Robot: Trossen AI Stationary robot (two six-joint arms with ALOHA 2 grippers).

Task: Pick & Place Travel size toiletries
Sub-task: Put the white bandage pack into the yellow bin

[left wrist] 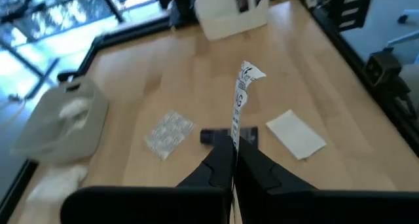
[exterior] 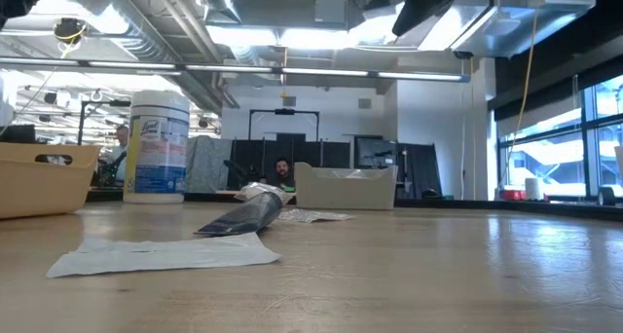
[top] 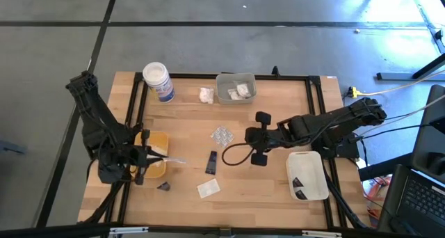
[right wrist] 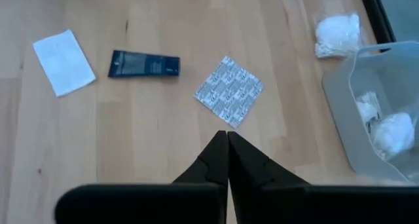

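Bench (top: 278, 196), wooden, black-framed; contents as they lie.

Left end effector (top: 147, 159): at the left edge, over the yellow tray (top: 158, 142). Fingers pressed together, pinching a thin white sachet strip (left wrist: 239, 103) that stands out past the fingertips toward the bench centre.

Right end effector (right wrist: 227, 140): over the bench centre, above the surface, fingers pressed together on nothing visible.

Blister pack (right wrist: 229, 90): flat, silvery and crinkly, lying just ahead of the right end effector's closed tips, one corner turned toward them. Judged the nearest loose item to that arm and its likely next pick; the fingers would have to spread before descending.

Dark tube (right wrist: 144, 64): beside the blister pack toward the front edge, long axis roughly crosswise to the right end effector's line of approach.

Flat white sachet (top: 208, 188): near the front edge, beyond the tube from the blister pack.

Small dark wedge (top: 164, 186): front-left, nearer the left arm.

White lumpy packet (top: 206, 94): near the rear edge, just beside the grey tray (top: 224, 93), which holds further white packets.

White tray (top: 318, 189): front-right, holding dark items.

White jar (top: 158, 81): rear-left corner, blue label; not a task item.
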